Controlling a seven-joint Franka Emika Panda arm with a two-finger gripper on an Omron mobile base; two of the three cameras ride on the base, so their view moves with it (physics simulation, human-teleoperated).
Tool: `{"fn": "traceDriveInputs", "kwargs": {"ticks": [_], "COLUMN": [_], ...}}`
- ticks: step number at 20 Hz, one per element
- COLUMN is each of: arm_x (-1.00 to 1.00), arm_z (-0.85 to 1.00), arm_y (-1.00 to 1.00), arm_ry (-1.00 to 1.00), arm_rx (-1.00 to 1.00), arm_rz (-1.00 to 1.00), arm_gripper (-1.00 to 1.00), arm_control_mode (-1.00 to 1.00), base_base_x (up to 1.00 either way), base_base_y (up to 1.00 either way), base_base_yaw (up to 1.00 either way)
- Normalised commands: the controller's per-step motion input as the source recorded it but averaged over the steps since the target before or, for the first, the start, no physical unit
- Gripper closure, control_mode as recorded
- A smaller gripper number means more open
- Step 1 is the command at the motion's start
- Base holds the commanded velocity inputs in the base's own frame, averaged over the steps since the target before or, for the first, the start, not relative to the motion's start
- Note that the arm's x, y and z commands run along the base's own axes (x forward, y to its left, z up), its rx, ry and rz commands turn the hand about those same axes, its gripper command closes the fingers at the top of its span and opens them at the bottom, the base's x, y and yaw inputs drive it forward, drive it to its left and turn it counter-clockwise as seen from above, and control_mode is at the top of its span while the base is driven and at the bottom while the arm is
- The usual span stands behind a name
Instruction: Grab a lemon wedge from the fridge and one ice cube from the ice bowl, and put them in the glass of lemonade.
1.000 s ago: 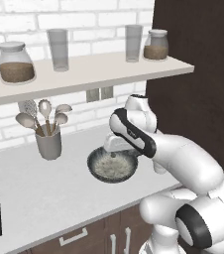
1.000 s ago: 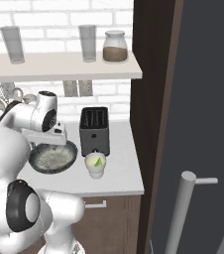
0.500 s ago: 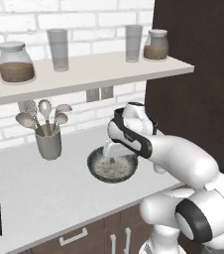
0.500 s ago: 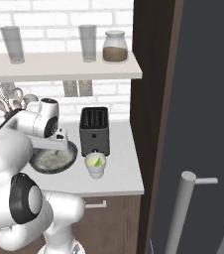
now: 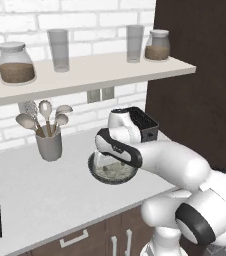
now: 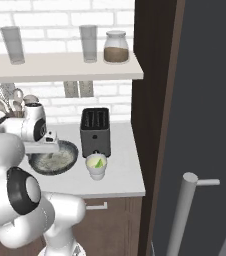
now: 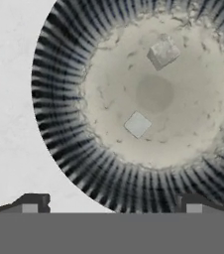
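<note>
Over pale counter below the brick wall, hovers with gripper (image 7: 113,204) spread wide above the ice bowl (image 7: 59,99) and its two ice cubes (image 7: 137,123), lemon wedge (image 6: 99,162) seemingly already in the glass of lemonade (image 6: 96,170), one cube left to grab, sits lower than a second ago.

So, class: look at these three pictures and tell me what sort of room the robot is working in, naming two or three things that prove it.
Most likely a home kitchen, though a rendered one. A black toaster stands on a pale counter beside a grey utensil holder of spoons, and a shelf against white brick holds jars and glasses.
</note>
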Motion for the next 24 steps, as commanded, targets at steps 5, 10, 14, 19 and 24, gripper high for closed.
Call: {"fn": "traceDriveInputs", "kwargs": {"ticks": [5,10,14,19,24], "arm_x": [0.32,0.35,0.01,0.00,0.14], "arm_z": [-0.11,-0.36,-0.40,-0.04,-0.09], "arm_y": [0.07,-0.09,-0.24,-0.19,0.00], "arm_ry": [0.02,0.03,0.04,-0.02,0.00], "arm_rx": [-0.01,0.00,0.00,0.00,0.00], "arm_rz": [-0.01,-0.03,0.00,0.00,0.01], "arm_gripper": [-1.00,-1.00,-1.00,-1.00,-1.00], "arm_control_mode": [-1.00,-1.00,-1.00,-1.00,-1.00], "base_base_x": [0.00,0.00,0.00,0.00,0.00], "base_base_y": [0.00,0.00,0.00,0.00,0.00], "base_base_yaw": [0.00,0.00,0.00,0.00,0.00]}}
